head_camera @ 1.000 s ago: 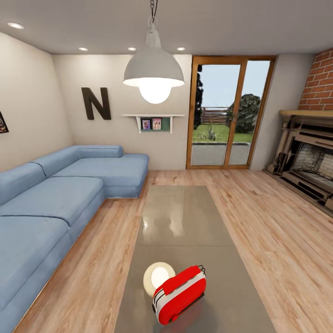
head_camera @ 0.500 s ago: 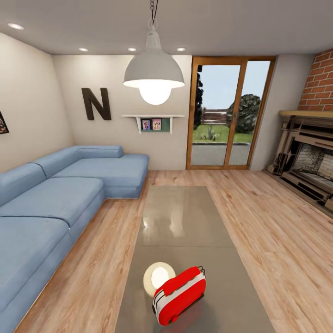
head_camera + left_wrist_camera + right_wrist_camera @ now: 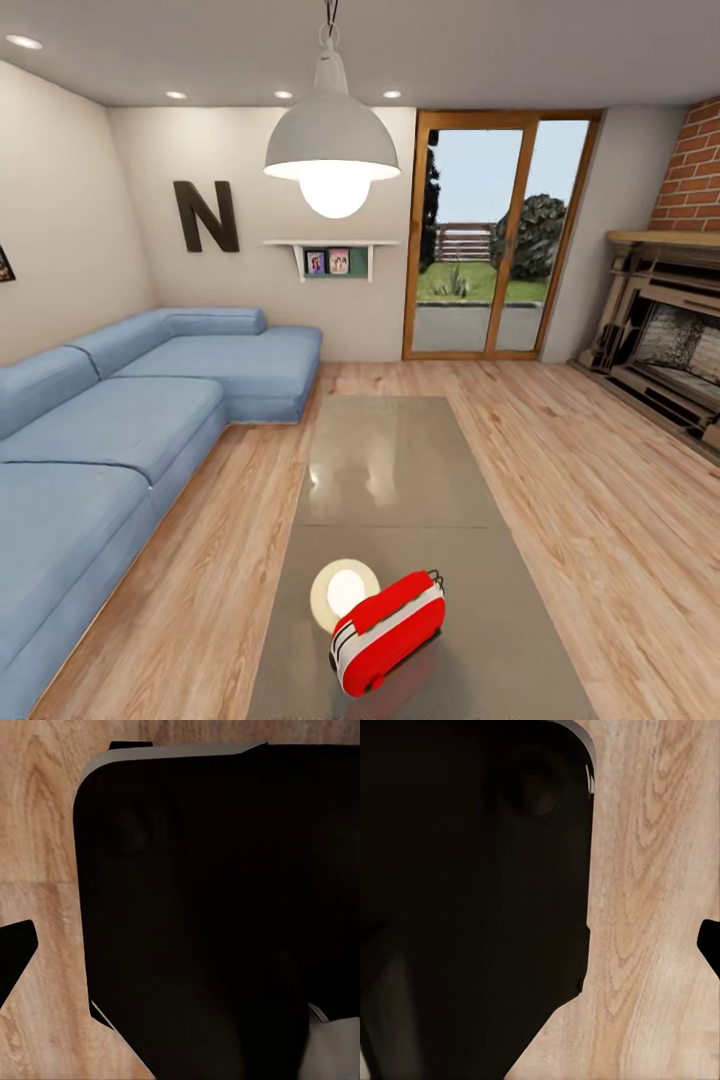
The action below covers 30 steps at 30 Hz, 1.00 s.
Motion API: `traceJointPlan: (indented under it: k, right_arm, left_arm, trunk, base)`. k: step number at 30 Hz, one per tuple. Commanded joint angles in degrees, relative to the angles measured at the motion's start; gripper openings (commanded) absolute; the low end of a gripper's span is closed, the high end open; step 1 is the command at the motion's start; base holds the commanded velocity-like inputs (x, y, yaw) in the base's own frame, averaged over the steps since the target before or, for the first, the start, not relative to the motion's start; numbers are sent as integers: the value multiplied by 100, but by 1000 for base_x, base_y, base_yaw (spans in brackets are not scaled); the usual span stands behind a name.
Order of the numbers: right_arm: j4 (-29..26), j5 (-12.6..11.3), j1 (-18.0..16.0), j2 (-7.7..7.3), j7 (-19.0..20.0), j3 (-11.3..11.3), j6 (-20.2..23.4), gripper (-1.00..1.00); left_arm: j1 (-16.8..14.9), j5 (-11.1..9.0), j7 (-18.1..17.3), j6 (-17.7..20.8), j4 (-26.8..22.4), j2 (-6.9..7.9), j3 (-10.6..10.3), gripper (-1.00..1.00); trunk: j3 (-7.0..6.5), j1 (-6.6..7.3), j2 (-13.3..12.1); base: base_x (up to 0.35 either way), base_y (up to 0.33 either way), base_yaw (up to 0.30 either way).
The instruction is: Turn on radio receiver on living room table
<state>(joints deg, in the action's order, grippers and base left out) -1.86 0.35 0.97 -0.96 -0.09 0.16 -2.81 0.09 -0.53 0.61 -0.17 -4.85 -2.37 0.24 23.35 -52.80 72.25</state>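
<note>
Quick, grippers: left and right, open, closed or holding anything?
Left gripper: cannot be told; the left wrist view gives a dark body over wood floor.
Right gripper: cannot be told, same in its wrist view. The radio receiver sits untouched on the table.

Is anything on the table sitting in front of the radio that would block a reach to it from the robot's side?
Nothing visible does. The radio receiver lies at the near end of the table, with only the lamp's round reflection beside it on the top.

you're in a home living room: a blue sofa (image 3: 130, 420) left of the low table (image 3: 400, 480), a brick fireplace (image 3: 665, 340) to its right, garden doors (image 3: 490, 240) beyond it.
</note>
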Motion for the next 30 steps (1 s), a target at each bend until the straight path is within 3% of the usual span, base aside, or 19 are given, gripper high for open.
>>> traceJointPlan:
  k: [1, 30]
  right_arm:
    - [-3, 0, 0, 0, 0, -4, 0, 100]
    - [-34, 0, -1, -18, 0, -7, 0, 100]
  left_arm:
    - [0, 0, 0, -2, -10, 0, -8, 100]
    - [0, -8, -2, -18, -34, 8, -5, 100]
  trunk:
    - [10, 0, 0]
    - [283, 0, 0]
  base:
    - [0, 0, 0]
    - [0, 0, 0]
